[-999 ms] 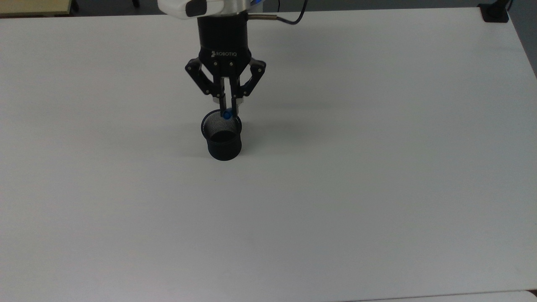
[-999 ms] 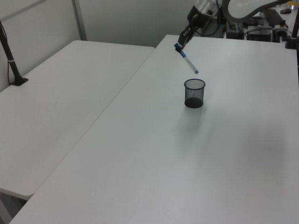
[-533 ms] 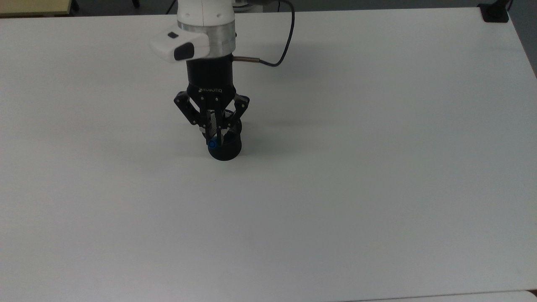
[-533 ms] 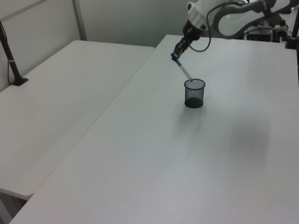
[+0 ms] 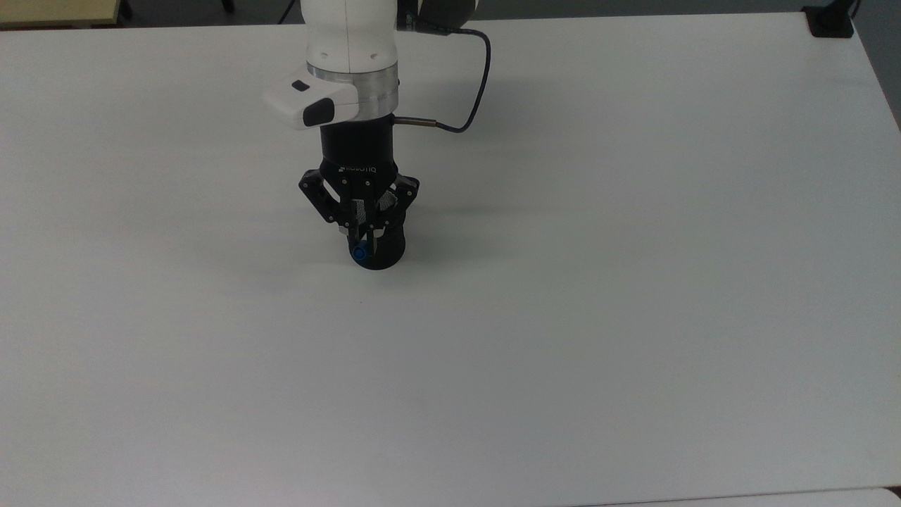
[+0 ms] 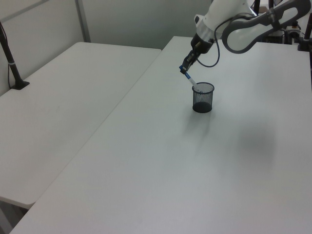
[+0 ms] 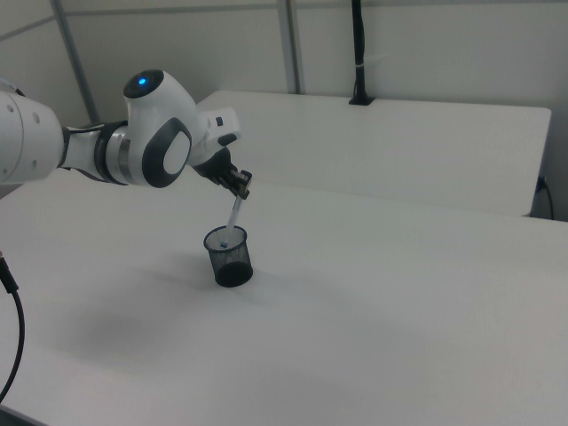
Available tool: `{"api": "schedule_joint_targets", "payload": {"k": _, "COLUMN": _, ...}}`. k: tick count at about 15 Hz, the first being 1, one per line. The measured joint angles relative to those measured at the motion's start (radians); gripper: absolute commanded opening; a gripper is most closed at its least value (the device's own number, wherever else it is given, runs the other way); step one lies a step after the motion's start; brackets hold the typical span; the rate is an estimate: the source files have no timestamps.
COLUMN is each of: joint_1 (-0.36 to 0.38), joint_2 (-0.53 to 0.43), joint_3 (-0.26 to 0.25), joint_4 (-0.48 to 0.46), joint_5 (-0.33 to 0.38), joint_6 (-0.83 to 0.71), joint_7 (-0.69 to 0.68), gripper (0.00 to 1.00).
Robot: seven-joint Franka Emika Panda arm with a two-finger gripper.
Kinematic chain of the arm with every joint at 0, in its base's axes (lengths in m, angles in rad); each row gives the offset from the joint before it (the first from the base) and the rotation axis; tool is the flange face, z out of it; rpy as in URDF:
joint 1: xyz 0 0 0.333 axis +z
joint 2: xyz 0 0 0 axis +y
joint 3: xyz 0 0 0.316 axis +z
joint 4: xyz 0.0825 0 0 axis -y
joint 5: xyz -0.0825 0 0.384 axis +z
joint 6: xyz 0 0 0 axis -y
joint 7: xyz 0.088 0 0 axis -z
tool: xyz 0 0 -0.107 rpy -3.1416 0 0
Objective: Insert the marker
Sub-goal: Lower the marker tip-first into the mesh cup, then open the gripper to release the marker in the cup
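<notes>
While the marker's lower tip is already past the rim, the job reads as mid-insertion, not done. Going left to right in the left view, a second desk [image 6: 73, 92] lies at nine o'clock, then comes the gripper [image 6: 184, 69], then the cup [image 6: 203, 97] on the main desk [image 6: 161, 175] at about four o'clock from the gripper. The fingers are clamped together on the blue cap end of the marker [image 6: 192, 82], which slants down from ten o'clock to four o'clock with its lower end just inside the cup's mouth. That tilt, I judge, lets the tip clear the rim and rest against the inner wall, so the pen would slide in rather than bounce when let go. In the right view the marker [image 7: 234, 216] leans the other way, from the gripper [image 7: 242, 185] at one o'clock down into the cup [image 7: 230, 256] at seven o'clock. From the top view the gripper [image 5: 360, 248] sits over the cup [image 5: 383, 255], the blue end of the marker [image 5: 359, 251] facing up at the cup's nine o'clock side. Compared with a second ago, the arm has come forward and down: the marker then hung clear above the cup, its tip short of the rim; half a second ago it was only reaching the mouth.
</notes>
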Motion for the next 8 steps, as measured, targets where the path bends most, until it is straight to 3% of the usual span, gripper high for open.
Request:
{"api": "schedule_joint_targets", "payload": {"k": 3, "joint_1": -0.003, "joint_2": 0.0, "joint_3": 0.0, "joint_4": -0.01, "joint_5": 0.0, "joint_6": 0.005, "joint_7": 0.0, "gripper": 0.22}}
{"api": "schedule_joint_targets", "payload": {"k": 4, "joint_1": -0.006, "joint_2": 0.0, "joint_3": 0.0, "joint_4": -0.01, "joint_5": 0.0, "joint_6": 0.005, "joint_7": 0.0, "gripper": 0.29}}
{"api": "schedule_joint_targets", "payload": {"k": 5, "joint_1": -0.01, "joint_2": -0.001, "joint_3": 0.0, "joint_4": -0.01, "joint_5": 0.0, "joint_6": 0.005, "joint_7": 0.0, "gripper": 0.46}}
{"api": "schedule_joint_targets", "payload": {"k": 8, "joint_1": -0.021, "joint_2": -0.004, "joint_3": -0.001, "joint_4": -0.01, "joint_5": 0.0, "joint_6": 0.006, "joint_7": 0.001, "gripper": 0.66}}
